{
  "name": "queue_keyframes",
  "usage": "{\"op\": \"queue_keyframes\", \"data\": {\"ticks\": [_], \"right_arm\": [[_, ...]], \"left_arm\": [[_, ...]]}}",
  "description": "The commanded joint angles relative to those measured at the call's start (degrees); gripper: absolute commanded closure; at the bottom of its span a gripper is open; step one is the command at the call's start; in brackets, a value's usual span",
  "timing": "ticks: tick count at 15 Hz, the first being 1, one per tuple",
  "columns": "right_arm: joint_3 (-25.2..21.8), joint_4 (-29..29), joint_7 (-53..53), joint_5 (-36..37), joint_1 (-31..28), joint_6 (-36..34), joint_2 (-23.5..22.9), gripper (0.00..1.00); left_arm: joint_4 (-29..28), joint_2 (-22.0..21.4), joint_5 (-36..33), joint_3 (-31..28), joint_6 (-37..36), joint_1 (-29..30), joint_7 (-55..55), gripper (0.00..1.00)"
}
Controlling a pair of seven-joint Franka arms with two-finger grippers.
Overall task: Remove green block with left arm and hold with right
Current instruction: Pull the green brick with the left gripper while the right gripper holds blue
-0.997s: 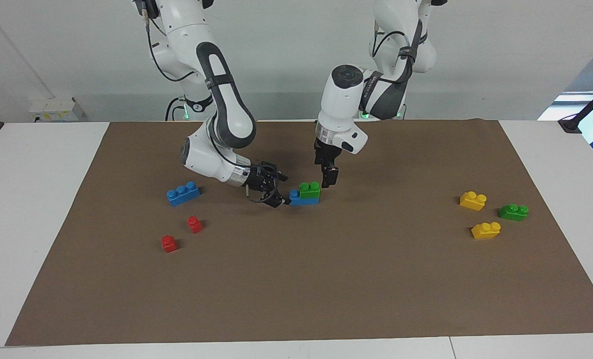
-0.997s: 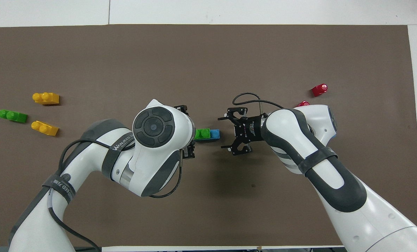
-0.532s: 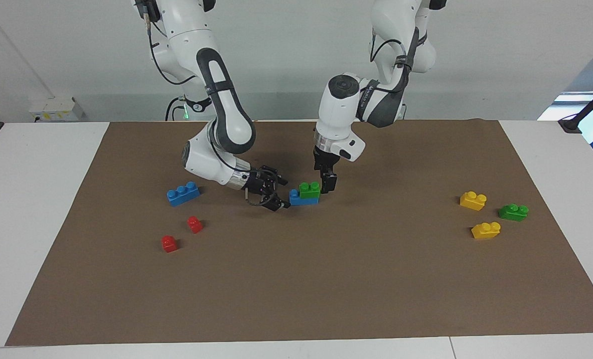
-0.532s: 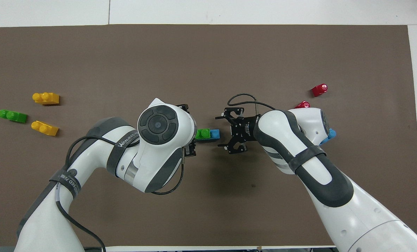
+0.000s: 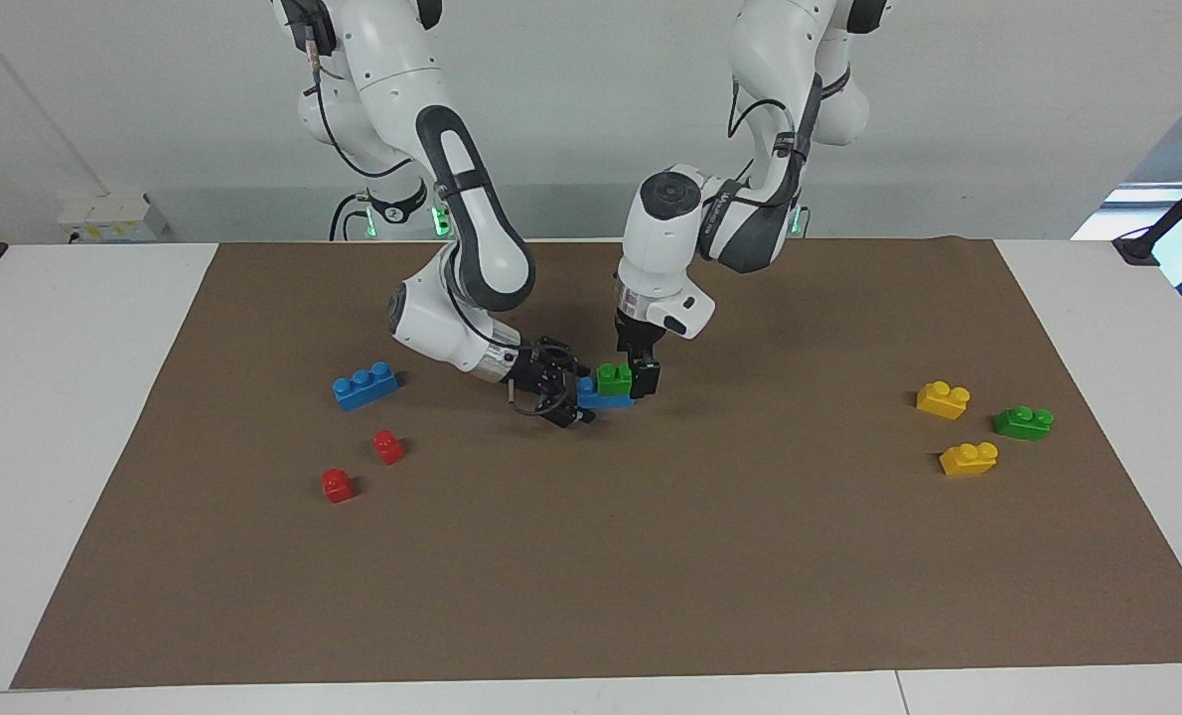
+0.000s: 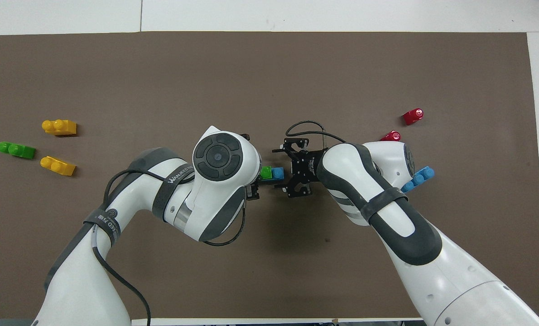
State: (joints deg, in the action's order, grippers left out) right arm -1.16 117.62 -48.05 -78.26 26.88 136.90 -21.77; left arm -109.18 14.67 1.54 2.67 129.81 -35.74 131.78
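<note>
The bright green block (image 5: 613, 378) sits stacked on a blue brick (image 5: 606, 399) in the middle of the brown mat; the green block also shows in the overhead view (image 6: 266, 172). My left gripper (image 5: 643, 379) is above the green block's end toward the left arm's end of the table, open. In the overhead view the left wrist partly hides it. My right gripper (image 5: 569, 399) is open and lies low at the blue brick's other end (image 6: 282, 173), its fingers on either side of it.
A blue three-stud brick (image 5: 365, 384) and two red bricks (image 5: 388, 447) (image 5: 338, 485) lie toward the right arm's end. Two yellow bricks (image 5: 943, 398) (image 5: 968, 458) and a darker green brick (image 5: 1023, 422) lie toward the left arm's end.
Both grippers have closed in on the stack from its two ends. The left gripper came down but is still above the green block. The stack has not moved.
</note>
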Motion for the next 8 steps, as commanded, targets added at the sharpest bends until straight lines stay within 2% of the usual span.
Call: {"op": "queue_keyframes", "data": {"ticks": [1, 4, 5, 8], "right_arm": [[-0.07, -1.43, 1.55, -1.99, 0.37, 1.09, -1.34, 0.00], [-0.07, -1.43, 1.38, -2.16, 0.45, 1.18, -1.34, 0.02], [-0.07, -1.43, 1.38, -2.08, 0.37, 1.18, -1.34, 0.05], [-0.07, -1.52, 0.94, -2.16, 0.37, 1.18, -1.34, 0.24]], "left_arm": [[1.08, 0.80, -1.19, -0.82, 0.27, -1.00, 1.63, 0.00], [1.08, 1.59, -3.29, -0.82, 0.45, -1.00, 4.44, 0.00], [1.08, 1.59, -3.38, -0.74, 0.62, -1.00, 4.62, 0.00], [1.08, 1.94, -3.39, -0.74, 0.97, -1.34, 6.46, 0.00]]}}
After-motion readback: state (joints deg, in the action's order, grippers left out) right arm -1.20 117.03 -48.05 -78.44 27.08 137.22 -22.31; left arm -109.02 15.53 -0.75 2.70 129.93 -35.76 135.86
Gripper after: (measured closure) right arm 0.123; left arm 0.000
